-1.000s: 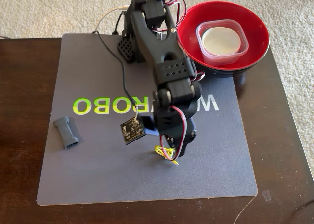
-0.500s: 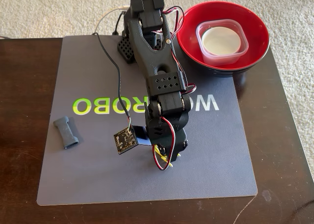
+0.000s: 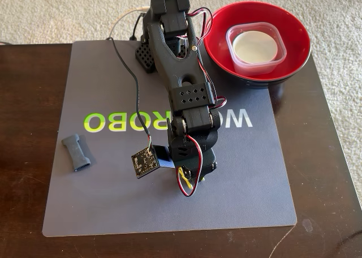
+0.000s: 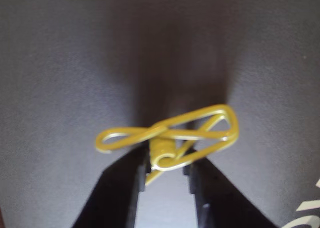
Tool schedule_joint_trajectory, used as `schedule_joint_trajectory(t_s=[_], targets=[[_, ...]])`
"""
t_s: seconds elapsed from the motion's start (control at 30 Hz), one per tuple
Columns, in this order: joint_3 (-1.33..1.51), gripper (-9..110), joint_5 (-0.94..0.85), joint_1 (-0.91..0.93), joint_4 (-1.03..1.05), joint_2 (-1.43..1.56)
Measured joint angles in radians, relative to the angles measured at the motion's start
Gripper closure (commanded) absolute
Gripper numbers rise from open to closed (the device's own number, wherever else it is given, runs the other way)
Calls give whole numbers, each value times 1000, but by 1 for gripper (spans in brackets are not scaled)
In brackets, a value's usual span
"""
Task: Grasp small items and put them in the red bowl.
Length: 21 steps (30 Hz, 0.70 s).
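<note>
The claw (image 4: pixel 166 160) has sunk lower, now clamped on the yellow-green wire clip's (image 4: pixel 170 134) middle.

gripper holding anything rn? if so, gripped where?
Yes: the gripper is closed on the yellow-green wire clip, pinching its coiled spring section at the middle, with the wire loops sticking out to both sides in the wrist view.

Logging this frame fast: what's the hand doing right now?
Hand: closed on the yellow-green wire clip, fingers pinching its coil just above the grey mat.
</note>
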Motion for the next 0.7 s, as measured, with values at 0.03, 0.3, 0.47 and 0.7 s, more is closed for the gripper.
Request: schedule_joint_trajectory(t_s=[0.03,0.3,0.47,0.7], targets=[[5,101,6,-3,8,15],[11,101,204,-328,150,299],[17,101,405,-635,258,451],[126,101,592,-960,339,522]])
